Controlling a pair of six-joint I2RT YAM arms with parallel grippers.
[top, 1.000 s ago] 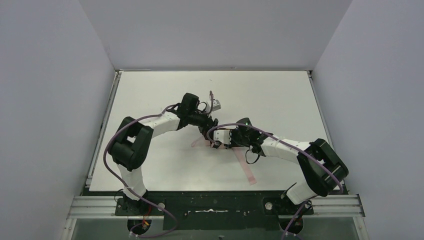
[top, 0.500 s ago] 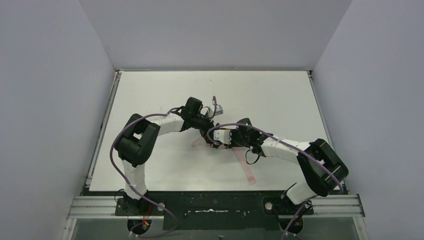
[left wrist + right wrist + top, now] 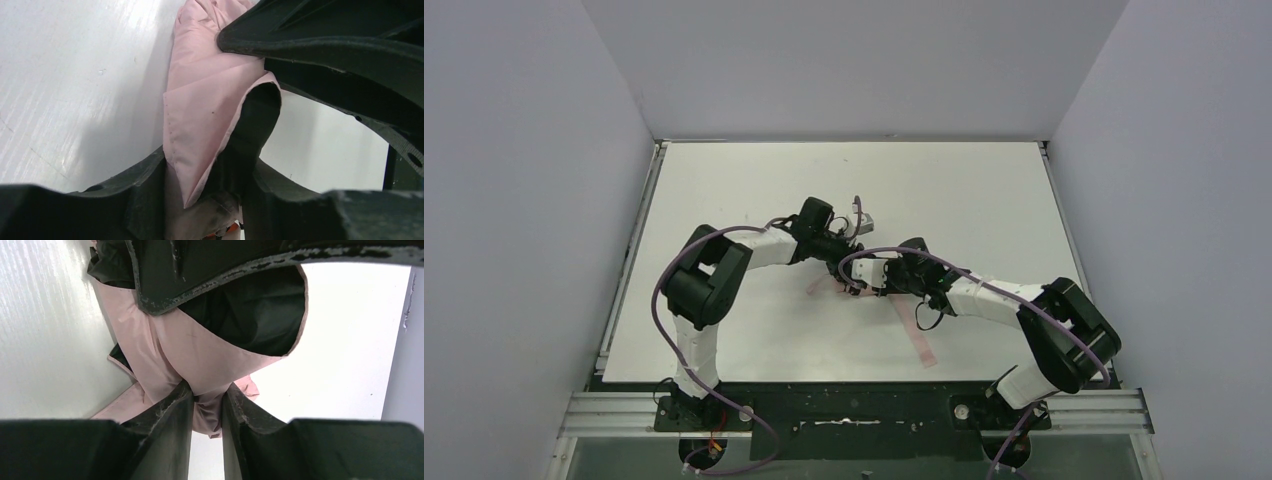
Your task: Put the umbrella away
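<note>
near the middle of the white, faintly streaked tabletop (image 3: 984,190): the umbrella (image 3: 820,286), collapsed into a soft crumpled bundle of pale pink fabric with a dark matte lining, mostly hidden under both wrists from above. from its near side, one flat pink strip (image 3: 918,342) trailing toward the arm bases, lying on the surface.

from the left wrist: a smooth pink panel of the umbrella (image 3: 200,130), creased in long folds, stitched along one edge, with black lining curling out at the hem. fills the gap of the left tool (image 3: 207,175), met by the moulded black fingers (image 3: 130,195) on both sides; closed on that fold, as far as can be seen.

from the right wrist: right tool (image 3: 206,405) clamped on a bunched wad of the umbrella (image 3: 200,355), gap narrow, scuffed grey-edged fingers (image 3: 165,430) pressing the cloth from either side. above the pinch, the pink panel cupping open onto black lining.

from above: left tool (image 3: 842,262) and right tool (image 3: 855,284) just beside each other over the bundle.

against a second ago: left elbow swung inward toward the centre, left wrist closer to the right tool. right arm, bundle and pink strip in the same place.
</note>
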